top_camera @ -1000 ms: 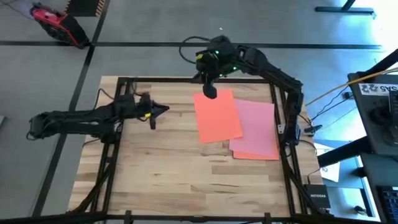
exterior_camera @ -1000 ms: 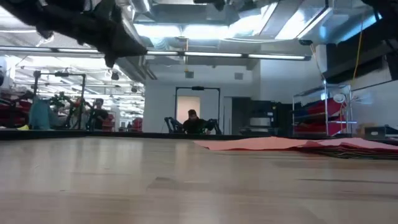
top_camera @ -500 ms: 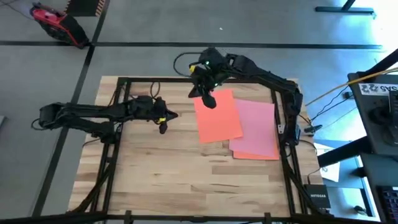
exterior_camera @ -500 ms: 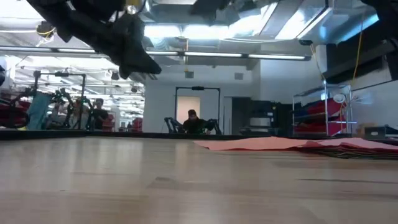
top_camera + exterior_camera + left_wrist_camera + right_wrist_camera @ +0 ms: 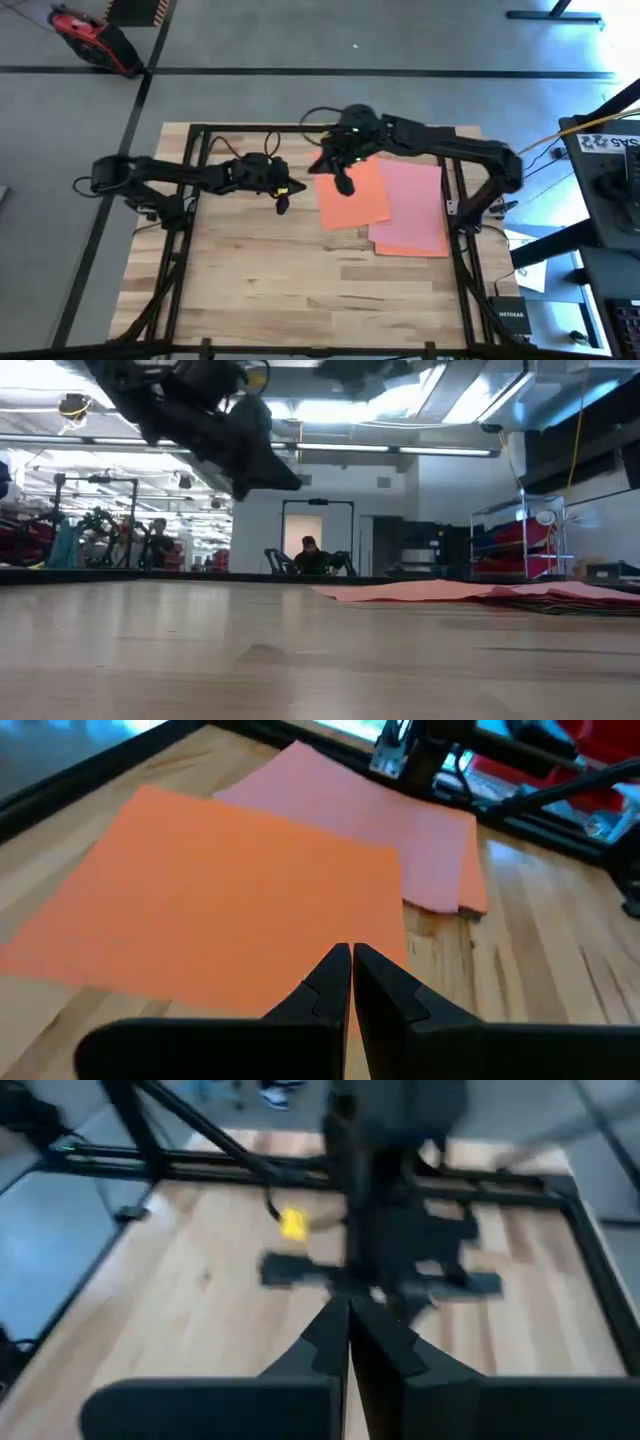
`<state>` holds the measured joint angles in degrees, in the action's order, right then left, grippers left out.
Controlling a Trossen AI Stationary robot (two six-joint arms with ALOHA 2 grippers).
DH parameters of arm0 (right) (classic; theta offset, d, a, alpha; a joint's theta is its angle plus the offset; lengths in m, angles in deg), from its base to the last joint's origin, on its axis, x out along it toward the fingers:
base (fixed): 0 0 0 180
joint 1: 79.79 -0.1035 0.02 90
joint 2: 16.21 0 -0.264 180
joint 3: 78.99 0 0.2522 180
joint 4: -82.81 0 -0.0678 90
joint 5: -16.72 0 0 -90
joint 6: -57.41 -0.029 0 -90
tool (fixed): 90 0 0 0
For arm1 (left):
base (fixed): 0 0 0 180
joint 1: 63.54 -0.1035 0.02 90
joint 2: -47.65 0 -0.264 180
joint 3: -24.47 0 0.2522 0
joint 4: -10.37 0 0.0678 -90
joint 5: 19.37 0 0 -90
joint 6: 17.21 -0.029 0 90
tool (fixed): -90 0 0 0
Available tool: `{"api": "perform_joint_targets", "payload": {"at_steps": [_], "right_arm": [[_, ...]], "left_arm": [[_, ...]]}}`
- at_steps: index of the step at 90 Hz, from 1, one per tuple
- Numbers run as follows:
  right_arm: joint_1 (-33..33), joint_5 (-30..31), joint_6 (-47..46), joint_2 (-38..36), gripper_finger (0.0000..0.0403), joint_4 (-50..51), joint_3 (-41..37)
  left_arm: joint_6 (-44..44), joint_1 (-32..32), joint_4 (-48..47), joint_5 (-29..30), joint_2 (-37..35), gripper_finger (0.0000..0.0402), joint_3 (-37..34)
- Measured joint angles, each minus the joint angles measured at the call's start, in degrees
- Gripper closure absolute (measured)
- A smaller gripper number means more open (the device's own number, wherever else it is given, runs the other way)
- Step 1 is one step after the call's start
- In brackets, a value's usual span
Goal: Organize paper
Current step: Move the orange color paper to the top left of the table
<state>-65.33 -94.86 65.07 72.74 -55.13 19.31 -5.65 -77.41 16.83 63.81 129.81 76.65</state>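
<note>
An orange paper sheet point(image 5: 352, 198) lies skewed on the table's far right part, its right side overlapping a pink sheet point(image 5: 412, 205). In the low view dark sheet edges point(image 5: 575, 603) show under the pink one. My left gripper point(image 5: 283, 203) is shut and hangs above the bare wood just left of the orange sheet point(image 5: 220, 890), well clear of the table point(image 5: 270, 475). My right gripper point(image 5: 344, 185) is shut and hovers over the orange sheet's far left part. It points toward the left arm.
A black frame point(image 5: 452, 200) runs along the table's edges, close to the pink sheet's right side. Bare wood point(image 5: 280, 270) fills the table's near half and left part. Cables and equipment stand beyond the right edge.
My left gripper has reached toward the table's right edge, closing in on the orange sheet. My right gripper has come from the far edge toward the near edge, over the orange sheet's far left part. The sheets have stayed in place.
</note>
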Motion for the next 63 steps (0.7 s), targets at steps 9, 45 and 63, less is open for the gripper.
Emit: {"api": "perform_joint_targets", "payload": {"at_steps": [9, 45, 63], "right_arm": [[1.07, 3.58, -3.69, -6.3, 0.0403, -0.71, -7.15], [1.03, 20.64, -13.72, -20.47, 0.0403, 6.83, -17.38], [1.03, 24.02, -14.07, -22.08, 0.0403, 10.79, -17.38]], "left_arm": [[-0.02, 0.02, -0.05, -1.39, 4.72, 0.0402, 3.21], [-3.86, 2.33, -6.76, -1.91, 21.82, 0.0402, 16.89], [-7.29, 2.61, -11.77, -1.54, 26.33, 0.0402, 20.74]]}}
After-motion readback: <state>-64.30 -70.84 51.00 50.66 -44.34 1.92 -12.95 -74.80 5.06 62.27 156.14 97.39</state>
